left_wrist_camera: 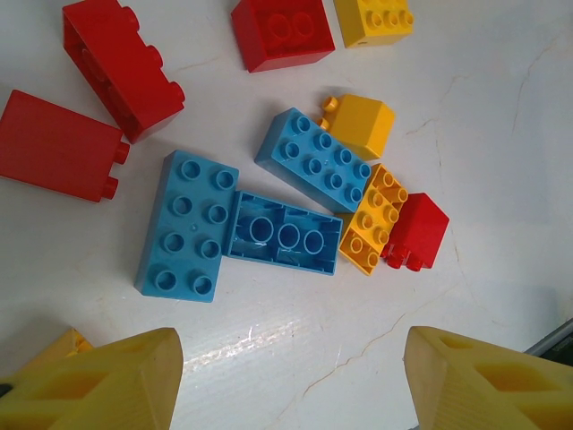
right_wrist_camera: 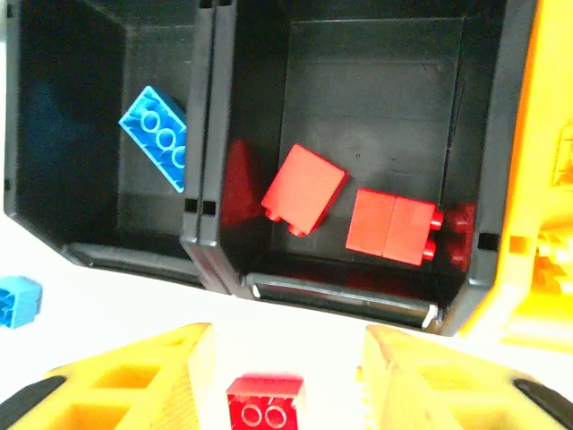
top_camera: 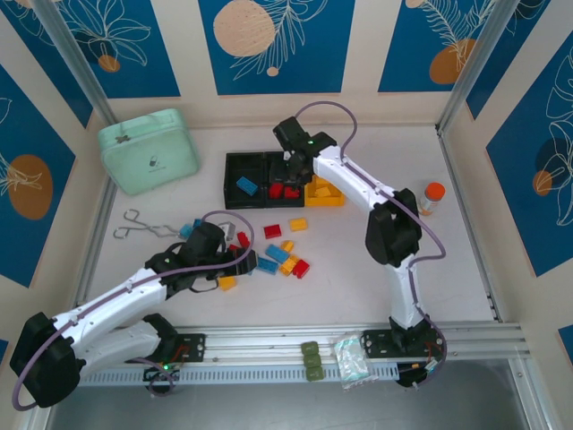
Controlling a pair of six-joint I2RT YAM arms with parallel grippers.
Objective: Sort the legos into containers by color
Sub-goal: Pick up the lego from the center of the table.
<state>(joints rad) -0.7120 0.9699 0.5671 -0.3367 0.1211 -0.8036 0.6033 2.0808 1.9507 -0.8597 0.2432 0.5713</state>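
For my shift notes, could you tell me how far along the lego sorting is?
Done: one blue brick in the left black bin, two red bricks in the middle bin. In hand: nothing. Left: the loose bricks on the table.

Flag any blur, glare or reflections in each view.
Right wrist view: the red brick on the table is blurred, the black bin sharp with red reflections. Left wrist view: blue bricks crisp, glare streak on the table. Top view: even light, soft shadows.
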